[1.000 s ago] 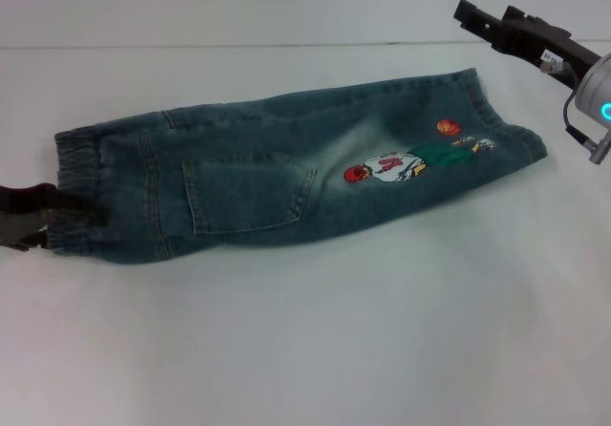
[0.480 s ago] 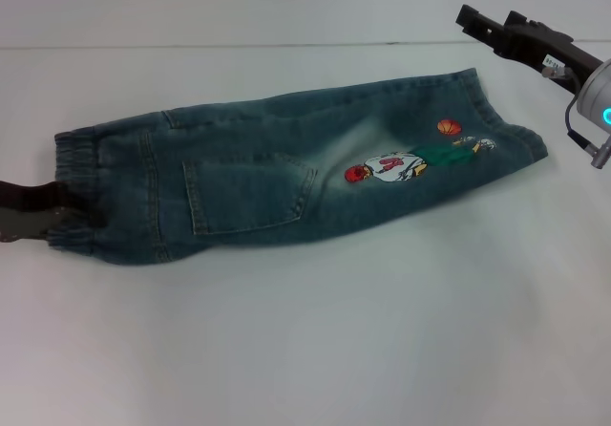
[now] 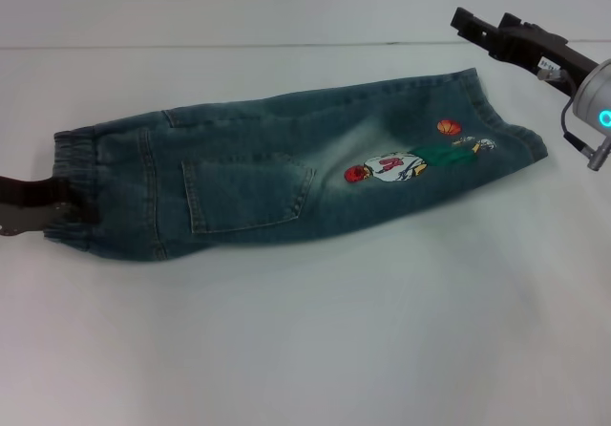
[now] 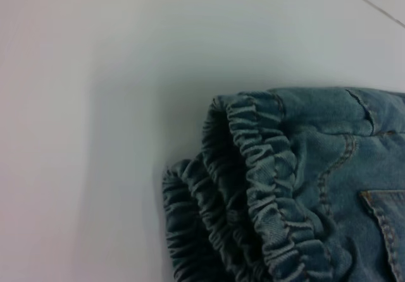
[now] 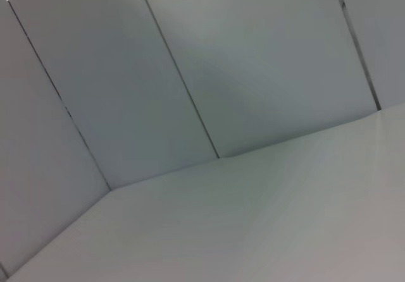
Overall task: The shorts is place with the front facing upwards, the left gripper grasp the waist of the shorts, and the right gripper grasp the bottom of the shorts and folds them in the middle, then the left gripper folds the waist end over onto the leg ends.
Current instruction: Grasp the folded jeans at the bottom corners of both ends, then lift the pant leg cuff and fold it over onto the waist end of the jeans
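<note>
The shorts (image 3: 286,168) lie flat on the white bench (image 3: 315,340), folded lengthwise into one long strip that slants from the waist at my left up toward the leg ends at my right. A back pocket (image 3: 246,194) faces up near the middle, and a small embroidered figure (image 3: 396,165) with an orange ball (image 3: 449,128) sits nearer the leg ends.

My left claw (image 3: 38,204) is low at the bench's left edge, right against the elastic waist (image 4: 266,187); it looks to be touching the gathered band, and its fingers are closing on the cloth, but I cannot tell how far apart they stand. From my left wrist, the ruched waistband is bunched in layered folds on the bare surface.

My right claw (image 3: 477,27) hangs above the bench's far right, beyond the leg ends and clear of the denim, holding nothing; it is open, but I cannot tell how wide.

The bench is plain, pale and matte. Behind it, my right wrist sees a light panelled wall (image 5: 253,61) with thin dark seams meeting the bench at a clean edge.
</note>
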You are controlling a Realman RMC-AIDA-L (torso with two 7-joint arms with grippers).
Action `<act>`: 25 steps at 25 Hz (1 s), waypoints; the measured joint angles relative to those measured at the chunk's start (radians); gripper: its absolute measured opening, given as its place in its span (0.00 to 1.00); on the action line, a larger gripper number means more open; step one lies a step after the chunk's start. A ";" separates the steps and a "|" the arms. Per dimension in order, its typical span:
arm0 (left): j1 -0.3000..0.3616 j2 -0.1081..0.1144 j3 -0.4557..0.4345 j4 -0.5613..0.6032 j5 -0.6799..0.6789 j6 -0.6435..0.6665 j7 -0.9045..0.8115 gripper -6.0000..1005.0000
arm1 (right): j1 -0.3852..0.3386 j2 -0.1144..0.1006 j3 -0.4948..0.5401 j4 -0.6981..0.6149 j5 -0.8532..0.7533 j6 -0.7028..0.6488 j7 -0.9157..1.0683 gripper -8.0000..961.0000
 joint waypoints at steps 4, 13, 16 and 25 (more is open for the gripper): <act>0.000 0.001 0.000 0.007 -0.001 0.012 0.013 0.14 | -0.003 0.000 -0.001 0.003 -0.001 -0.032 -0.023 0.85; -0.030 -0.002 0.007 0.132 -0.165 0.186 0.081 0.13 | 0.021 0.004 -0.048 0.063 -0.006 -0.047 -0.187 0.83; -0.053 0.003 0.008 0.145 -0.186 0.225 0.082 0.13 | 0.047 0.008 -0.067 0.115 -0.002 -0.033 -0.266 0.82; -0.122 0.011 0.012 0.188 -0.208 0.324 0.081 0.12 | 0.146 0.017 -0.069 0.270 -0.005 0.033 -0.435 0.80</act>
